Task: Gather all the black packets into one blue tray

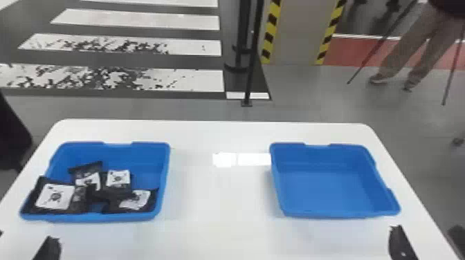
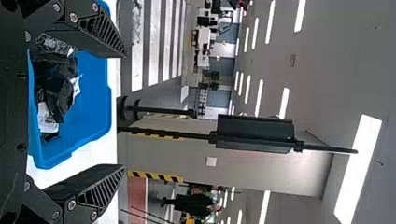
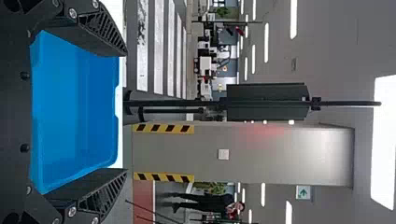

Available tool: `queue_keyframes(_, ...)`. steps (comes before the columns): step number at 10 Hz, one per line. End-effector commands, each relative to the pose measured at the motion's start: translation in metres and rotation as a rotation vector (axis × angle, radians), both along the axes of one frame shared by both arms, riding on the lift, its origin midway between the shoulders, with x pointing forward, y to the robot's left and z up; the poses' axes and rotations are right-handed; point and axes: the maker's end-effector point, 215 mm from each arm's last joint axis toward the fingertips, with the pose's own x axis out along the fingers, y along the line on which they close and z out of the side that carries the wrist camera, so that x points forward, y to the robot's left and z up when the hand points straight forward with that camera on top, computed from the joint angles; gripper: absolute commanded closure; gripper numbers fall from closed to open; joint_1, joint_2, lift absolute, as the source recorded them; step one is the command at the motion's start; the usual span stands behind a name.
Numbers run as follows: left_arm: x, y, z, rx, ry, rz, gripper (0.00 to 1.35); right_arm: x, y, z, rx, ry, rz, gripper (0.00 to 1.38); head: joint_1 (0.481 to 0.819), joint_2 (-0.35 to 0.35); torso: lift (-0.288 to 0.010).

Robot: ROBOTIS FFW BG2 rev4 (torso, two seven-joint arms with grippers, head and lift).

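Several black packets (image 1: 81,193) with white labels lie in a loose heap inside the left blue tray (image 1: 161,183), some overlapping. The right blue tray (image 1: 325,186) has a bare floor. At the bottom left of the head view is my left gripper (image 1: 25,240), nearer than the left tray. My right gripper (image 1: 429,235) is at the bottom right, on the near side of the right tray. In the left wrist view, the left gripper (image 2: 125,111) is open, with the packets (image 2: 56,88) beyond it. The right gripper (image 3: 127,112), in its wrist view, is also open and holds nothing.
Both trays stand on a white table (image 1: 218,193), with a wide stretch of tabletop between them. Behind the table, a black pole (image 1: 251,69) stands on the floor by a pillar with yellow-black edges. A person and tripod legs are farther back right.
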Motion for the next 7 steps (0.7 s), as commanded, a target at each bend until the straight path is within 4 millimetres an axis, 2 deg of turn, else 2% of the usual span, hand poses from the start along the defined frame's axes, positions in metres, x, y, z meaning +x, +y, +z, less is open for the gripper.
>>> queue_keyframes(1,0.0004,-0.0012,-0.0012,-0.003,0.003,-0.003,0.2,-0.0004,0.0003,-0.0017,0.003,0.002,-0.001,0.15,0.695,-0.09,-0.11)
queue_keyframes(7,0.0021,-0.0045,-0.0015,-0.006,0.005,-0.013,0.2,0.0008,0.0028,-0.0015,0.008,0.0,0.002,0.15,0.695,-0.091,-0.11)
